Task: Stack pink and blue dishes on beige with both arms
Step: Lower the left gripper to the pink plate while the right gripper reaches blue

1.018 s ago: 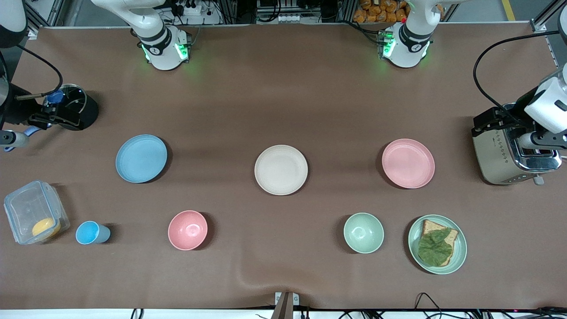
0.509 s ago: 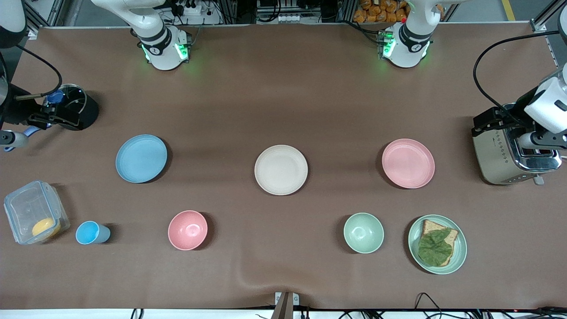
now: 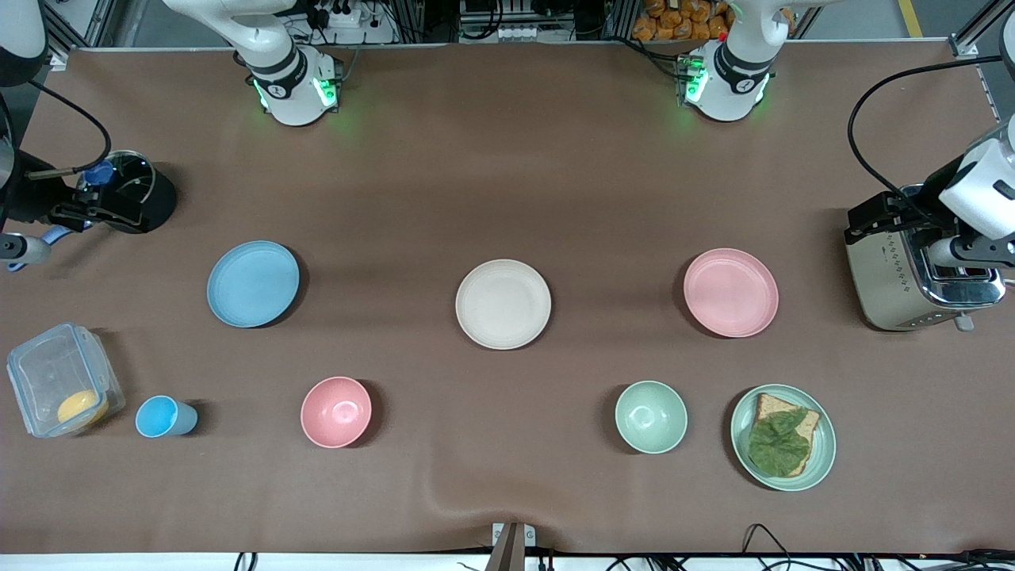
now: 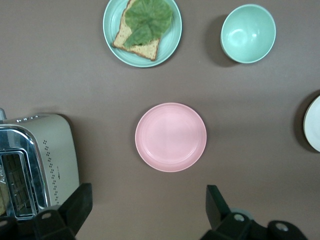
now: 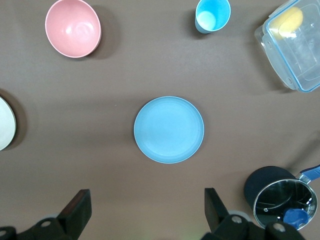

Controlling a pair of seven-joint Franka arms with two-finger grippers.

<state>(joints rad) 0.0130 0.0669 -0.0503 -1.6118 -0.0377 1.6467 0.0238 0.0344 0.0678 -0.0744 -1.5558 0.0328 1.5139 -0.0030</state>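
Three equal plates lie in a row across the table's middle. The blue plate (image 3: 253,284) is toward the right arm's end, the beige plate (image 3: 503,304) is in the centre, and the pink plate (image 3: 730,292) is toward the left arm's end. High over the table beside the pink plate (image 4: 170,136), my left gripper (image 4: 148,195) hangs open and holds nothing. My right gripper (image 5: 146,196) is likewise open and empty, high over the table beside the blue plate (image 5: 169,129). In the front view the left arm (image 3: 983,190) reaches in over the toaster.
A toaster (image 3: 920,270) stands at the left arm's end and a black pot (image 3: 131,190) at the right arm's end. Nearer the front camera are a clear box (image 3: 59,379), blue cup (image 3: 162,417), pink bowl (image 3: 335,411), green bowl (image 3: 651,416) and green plate (image 3: 825,456) with bread.
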